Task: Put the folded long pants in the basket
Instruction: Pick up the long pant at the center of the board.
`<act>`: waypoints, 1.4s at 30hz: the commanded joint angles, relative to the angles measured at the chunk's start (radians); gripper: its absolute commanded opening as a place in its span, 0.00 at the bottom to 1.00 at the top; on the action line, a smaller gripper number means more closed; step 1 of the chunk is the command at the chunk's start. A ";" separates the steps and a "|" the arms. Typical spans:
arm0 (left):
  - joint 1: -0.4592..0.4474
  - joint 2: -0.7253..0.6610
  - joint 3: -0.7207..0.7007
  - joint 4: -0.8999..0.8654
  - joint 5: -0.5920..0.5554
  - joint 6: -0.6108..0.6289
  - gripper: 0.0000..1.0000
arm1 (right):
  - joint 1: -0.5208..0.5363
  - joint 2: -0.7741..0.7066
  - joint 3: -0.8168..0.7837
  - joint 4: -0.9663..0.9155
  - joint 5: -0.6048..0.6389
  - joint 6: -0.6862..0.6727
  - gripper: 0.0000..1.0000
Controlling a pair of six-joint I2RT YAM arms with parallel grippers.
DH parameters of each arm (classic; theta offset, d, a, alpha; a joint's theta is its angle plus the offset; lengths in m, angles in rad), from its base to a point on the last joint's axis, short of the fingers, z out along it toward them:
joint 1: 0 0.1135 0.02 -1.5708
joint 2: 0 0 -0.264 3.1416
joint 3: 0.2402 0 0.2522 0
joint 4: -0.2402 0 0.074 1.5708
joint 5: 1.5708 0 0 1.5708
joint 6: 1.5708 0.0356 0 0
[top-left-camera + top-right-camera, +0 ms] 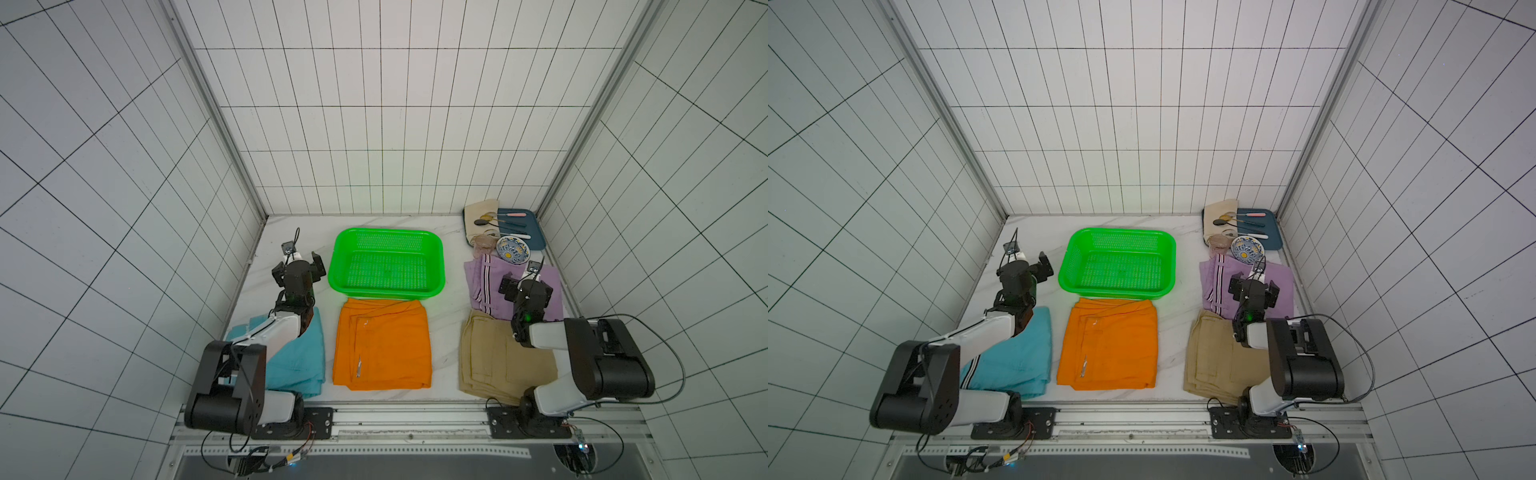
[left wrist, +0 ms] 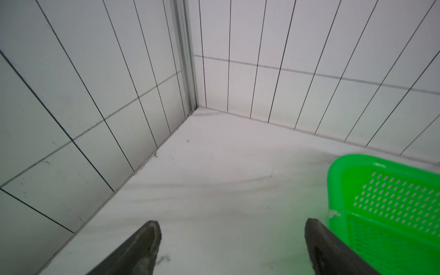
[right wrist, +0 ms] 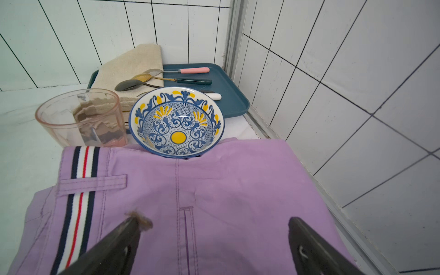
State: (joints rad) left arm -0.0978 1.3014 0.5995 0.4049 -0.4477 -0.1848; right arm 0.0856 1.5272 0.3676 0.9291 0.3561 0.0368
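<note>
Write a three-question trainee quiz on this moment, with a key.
1. True or false: the green basket already holds a pair of pants.
2. Which colour of pants lies closest to the basket? A tan, B orange, C teal.
3. What lies directly below the right gripper, and how do its jaws stand?
Key: 1 false. 2 B, the orange pants. 3 The lilac pants; jaws open, holding nothing.

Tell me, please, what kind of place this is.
Probably a robot lab cell, not a home: tiled wall panels in metal frames box in a marble-look tabletop, and the left arm and right arm sit bolted to a rail near orange pants and a green basket.
</note>
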 commanded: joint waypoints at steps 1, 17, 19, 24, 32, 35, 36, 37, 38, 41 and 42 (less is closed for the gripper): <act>0.004 -0.124 -0.003 -0.235 -0.118 -0.164 0.98 | -0.003 -0.019 0.000 -0.010 0.018 0.000 0.99; -0.005 -0.719 0.211 -0.963 0.228 -0.606 0.98 | 0.181 -0.569 0.487 -1.041 -0.179 0.306 0.99; -0.029 -0.738 0.204 -0.932 0.262 -0.601 0.97 | 0.226 -0.601 0.579 -1.271 -0.209 0.432 0.99; -0.041 -0.619 0.224 -1.008 0.332 -0.688 0.97 | 0.304 -0.657 0.482 -1.359 -0.717 0.516 1.00; -0.034 -0.514 0.346 -1.193 0.337 -0.521 0.98 | 0.508 -0.745 0.056 -1.015 -0.716 0.658 0.93; -0.011 -0.556 0.263 -1.112 0.403 -0.555 0.98 | 0.567 -0.701 0.024 -0.955 -0.687 0.692 0.94; -0.001 -0.551 0.258 -1.111 0.418 -0.564 0.98 | 0.586 -0.668 0.033 -0.948 -0.686 0.698 0.93; 0.009 -0.538 0.259 -1.119 0.428 -0.569 0.98 | 0.601 -0.640 0.040 -0.949 -0.678 0.698 0.93; 0.023 -0.517 0.269 -1.135 0.447 -0.574 0.98 | 0.613 -0.610 0.050 -0.949 -0.673 0.698 0.93; 0.071 -0.446 0.279 -1.146 0.536 -0.597 0.98 | 0.641 -0.515 0.067 -0.933 -0.671 0.707 0.92; 0.094 -0.415 0.282 -1.153 0.577 -0.610 0.98 | 0.650 -0.479 0.078 -0.932 -0.671 0.708 0.91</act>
State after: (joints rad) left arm -0.0509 0.8146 0.8734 -0.7303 0.0067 -0.7612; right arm 0.7029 0.9676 0.4160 -0.0425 -0.3290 0.7189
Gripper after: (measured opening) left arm 0.980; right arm 0.922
